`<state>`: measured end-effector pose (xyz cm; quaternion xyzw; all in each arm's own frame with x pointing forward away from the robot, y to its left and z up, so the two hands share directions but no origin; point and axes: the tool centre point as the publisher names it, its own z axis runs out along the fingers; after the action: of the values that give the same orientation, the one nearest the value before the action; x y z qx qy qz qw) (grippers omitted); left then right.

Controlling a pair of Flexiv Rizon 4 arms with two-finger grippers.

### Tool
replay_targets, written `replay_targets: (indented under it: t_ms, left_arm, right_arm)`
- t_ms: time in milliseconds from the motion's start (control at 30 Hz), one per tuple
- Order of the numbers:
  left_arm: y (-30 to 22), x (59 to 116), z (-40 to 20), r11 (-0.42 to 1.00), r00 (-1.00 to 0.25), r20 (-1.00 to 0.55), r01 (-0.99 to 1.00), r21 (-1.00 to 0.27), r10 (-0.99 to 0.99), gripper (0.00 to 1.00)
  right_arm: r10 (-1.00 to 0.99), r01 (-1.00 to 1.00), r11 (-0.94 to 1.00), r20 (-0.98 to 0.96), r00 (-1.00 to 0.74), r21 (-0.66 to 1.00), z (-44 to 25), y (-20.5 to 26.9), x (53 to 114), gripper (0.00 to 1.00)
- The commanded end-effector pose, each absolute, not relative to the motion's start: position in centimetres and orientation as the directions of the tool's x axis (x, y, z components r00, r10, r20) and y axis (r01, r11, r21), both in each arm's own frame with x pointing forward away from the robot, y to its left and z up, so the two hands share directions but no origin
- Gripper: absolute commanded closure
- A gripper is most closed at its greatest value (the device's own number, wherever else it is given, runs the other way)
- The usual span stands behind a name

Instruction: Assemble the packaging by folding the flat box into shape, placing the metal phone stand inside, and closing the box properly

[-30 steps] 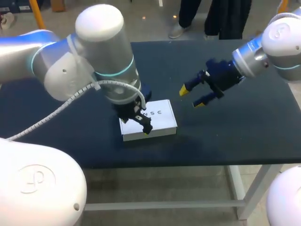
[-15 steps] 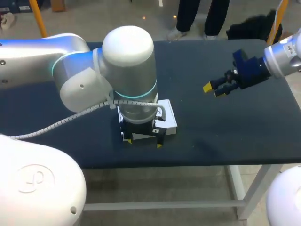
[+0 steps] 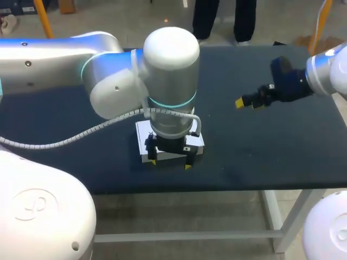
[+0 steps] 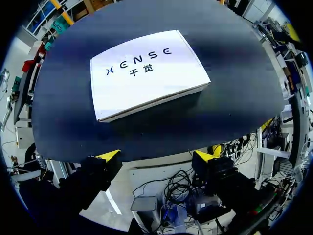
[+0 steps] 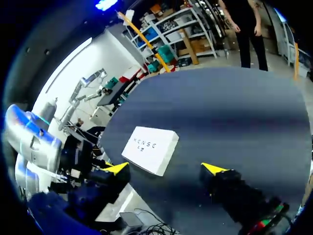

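Note:
A white closed box (image 3: 197, 143) with dark lettering lies flat near the table's front edge, mostly hidden under my left wrist in the head view. The left wrist view shows the whole box (image 4: 146, 73) ahead of my left gripper (image 4: 157, 156), which is open with nothing between its fingers and hangs just over the table's front edge. In the head view the left gripper (image 3: 170, 164) stands at the box's near side. My right gripper (image 3: 248, 103) is open and hovers well to the right of the box (image 5: 150, 149). No metal phone stand is in view.
The dark table (image 3: 271, 151) is bare to the right of the box and under the right gripper (image 5: 165, 169). My left arm (image 3: 65, 54) stretches across the table's left half. The front edge runs just behind the left fingertips (image 4: 110, 155).
My left arm drew back a little toward me over the box, bringing its gripper to the box's near edge. The right gripper drew back to the right and away from the box.

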<state>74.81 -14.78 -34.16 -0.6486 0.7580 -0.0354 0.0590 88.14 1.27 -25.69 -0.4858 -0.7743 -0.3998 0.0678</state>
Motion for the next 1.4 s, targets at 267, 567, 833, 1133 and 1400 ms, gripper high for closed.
replay_targets:
  t_ms: [267,567,833,1133,1400]
  left_arm:
    - [-16.3,75.5,-37.0,0.108,-0.108,-0.013,-0.979,-0.171,-0.994,0.0]
    - [-16.6,76.7,-39.0,-0.023,0.029,-0.025,-0.977,-0.213,-0.999,0.0]
    - [-16.4,78.4,-39.8,-0.032,0.032,0.006,-0.979,-0.201,-0.999,0.0]
    - [-15.5,81.0,-40.4,-0.055,0.051,0.025,-0.977,-0.205,-0.998,0.0]
    - [-15.0,83.5,-40.7,-0.066,0.057,0.045,-0.974,-0.218,-0.997,0.0]
  right_arm:
    - [0.56,0.56,0.307,0.33,-0.76,0.77,-27.6,-2.7,91.1,0.0]
    - [0.578,0.477,0.384,0.197,-0.792,0.791,-27.2,-3.1,92.2,0.0]
    - [0.605,0.461,0.37,0.168,-0.778,0.807,-27.2,-3.9,93.1,0.0]
    - [0.608,0.473,0.346,0.19,-0.771,0.81,-27.5,-4.2,93.3,0.0]
    - [0.608,0.473,0.346,0.19,-0.771,0.81,-27.5,-4.2,93.3,0.0]
